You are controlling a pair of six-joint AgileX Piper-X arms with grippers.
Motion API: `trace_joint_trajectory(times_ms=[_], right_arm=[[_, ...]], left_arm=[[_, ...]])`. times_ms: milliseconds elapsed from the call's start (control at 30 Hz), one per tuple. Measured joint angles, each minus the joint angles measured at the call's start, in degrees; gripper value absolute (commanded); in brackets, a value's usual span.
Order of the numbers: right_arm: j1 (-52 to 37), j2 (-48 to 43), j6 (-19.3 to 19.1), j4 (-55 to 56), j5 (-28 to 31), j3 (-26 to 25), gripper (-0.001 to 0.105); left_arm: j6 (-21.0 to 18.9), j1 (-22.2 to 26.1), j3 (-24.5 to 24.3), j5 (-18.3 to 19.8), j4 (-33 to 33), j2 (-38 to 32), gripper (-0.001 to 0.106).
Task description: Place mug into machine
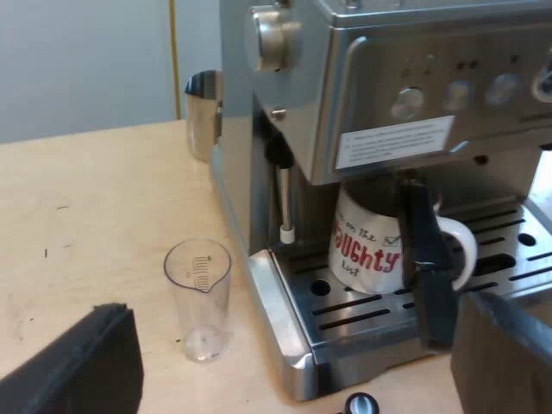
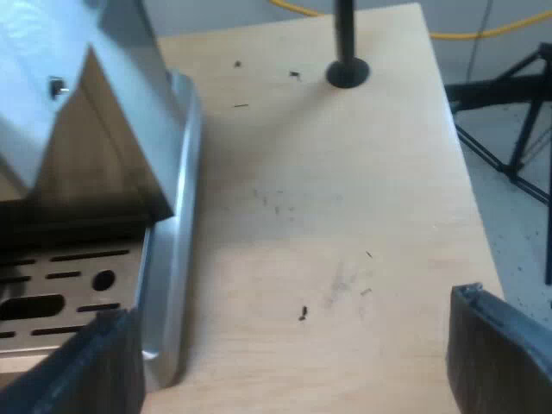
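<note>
Bright, even indoor light. Soft glare on steel machine [image 1: 388,52] front and tray [image 2: 177,190] rim; recess above mug [image 1: 366,250] in shadow; faint soft shadow on table [image 2: 345,216] beside machine.

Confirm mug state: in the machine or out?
In: the mug stands upright on the drip tray, beneath the control panel of the espresso machine.

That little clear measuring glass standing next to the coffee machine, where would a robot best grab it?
The measuring glass stands upright on the table, mouth up, narrowing toward its base. So the best grip is probably around its wall, about halfway up, one finger on either side, coming from the side away from the espresso machine, which stands close by.
</note>
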Motion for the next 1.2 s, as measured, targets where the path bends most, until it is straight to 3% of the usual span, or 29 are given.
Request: trace_joint_trajectory(times_ms=[367,567,900,1200], right_arm=[[-1.01,-11.37,-0.47,0.70,0.00,8.30,0.072],[-1.01,-19.95,-0.66,0.69,0.00,8.46,0.072],[-1.01,-30.42,-0.81,2.42,1.23,8.46,0.072],[-1.01,-33.73,-1.68,6.36,1.28,8.46,0.072]], left_arm=[[0.04,-0.13,0.00,1.88,2.91,-3.56,0.079],[0.04,-0.27,0.00,4.28,3.04,-7.35,0.079],[0.04,-0.27,-0.08,4.43,3.44,-16.28,0.079],[0.04,-0.27,-0.42,4.57,12.80,-22.14,0.079]])
